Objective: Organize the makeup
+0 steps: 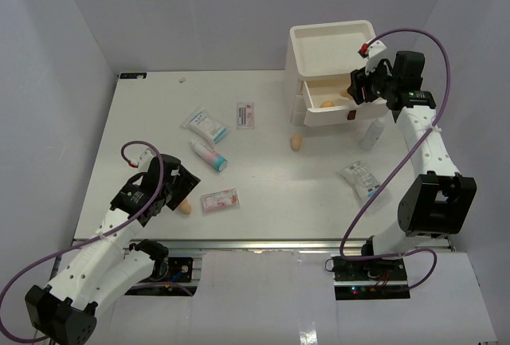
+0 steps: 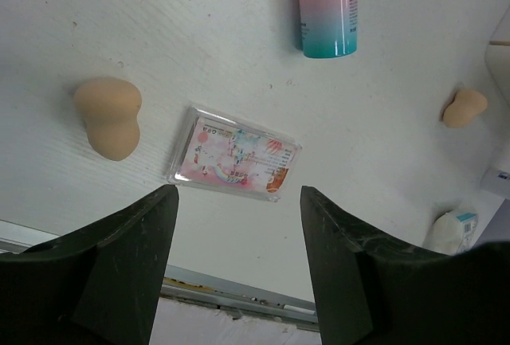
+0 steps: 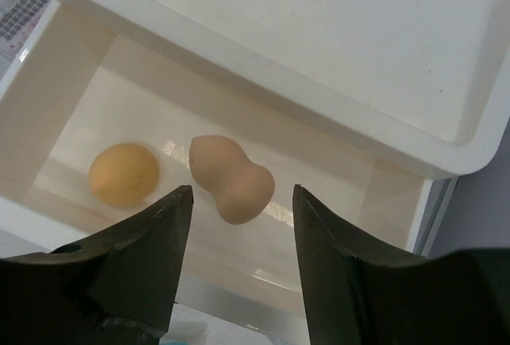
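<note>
My right gripper (image 1: 356,90) (image 3: 241,194) is open over the pulled-out drawer (image 3: 72,90) of the white box (image 1: 331,42). A tan sponge (image 3: 231,178) and a rounder orange sponge (image 3: 123,174) lie in the drawer. My left gripper (image 1: 174,190) (image 2: 237,195) is open and empty, low over the table. A pink-and-white sachet (image 2: 233,154) (image 1: 219,200) lies just ahead of it, with a tan sponge (image 2: 109,116) (image 1: 184,207) to its left. Another sponge (image 1: 296,143), the pink tube with teal cap (image 1: 209,154), a blue-and-white packet (image 1: 205,124) and a second sachet (image 1: 246,114) lie mid-table.
Another printed packet (image 1: 360,178) lies right of centre, near the right arm. The table's metal front rail (image 2: 231,297) runs just under my left fingers. Grey walls close in the left, back and right.
</note>
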Motion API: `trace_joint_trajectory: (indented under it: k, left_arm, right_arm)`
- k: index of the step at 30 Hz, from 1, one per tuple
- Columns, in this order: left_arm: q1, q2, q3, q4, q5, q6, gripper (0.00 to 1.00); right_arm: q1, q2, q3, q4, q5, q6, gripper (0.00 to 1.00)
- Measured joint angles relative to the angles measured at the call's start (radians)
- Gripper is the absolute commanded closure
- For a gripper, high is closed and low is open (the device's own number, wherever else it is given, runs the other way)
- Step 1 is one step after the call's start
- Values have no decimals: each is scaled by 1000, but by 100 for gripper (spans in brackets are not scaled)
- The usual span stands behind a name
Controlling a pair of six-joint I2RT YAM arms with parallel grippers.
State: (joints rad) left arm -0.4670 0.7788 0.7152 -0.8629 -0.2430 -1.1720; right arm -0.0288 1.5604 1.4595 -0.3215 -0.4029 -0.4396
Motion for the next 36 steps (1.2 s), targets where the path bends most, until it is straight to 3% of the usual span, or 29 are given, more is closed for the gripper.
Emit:
trace_joint_trajectory:
  k: [4,8,15,19,24,31,36]
  left_arm:
    - [5,34,-2,-3,0,-2,25]
    - [19,69,-2,-8,0,-2,26]
    - [55,133,4,-37,-4,3,37]
    - [99,213,12,-63,-4,8,41]
    - [122,361,34,-99,-4,17,39]
    - [125,456,35,-91,-5,52,41]
    - [127,493,10,-54,-5,64,58]
  right_arm:
    - [-11,-6,4,5,-21,10,26]
    - [-17,-45,4,-5,-103,2,24]
    - [-20,-193,1,-213,-538,-212,25]
    - [19,-285,-97,-283,-661,-302,26]
    - [29,-324,-230,-345,-696,-342,26]
    - [29,-336,-286,-369,-697,-356,26]
    - [29,-360,-286,-369,-700,-355,26]
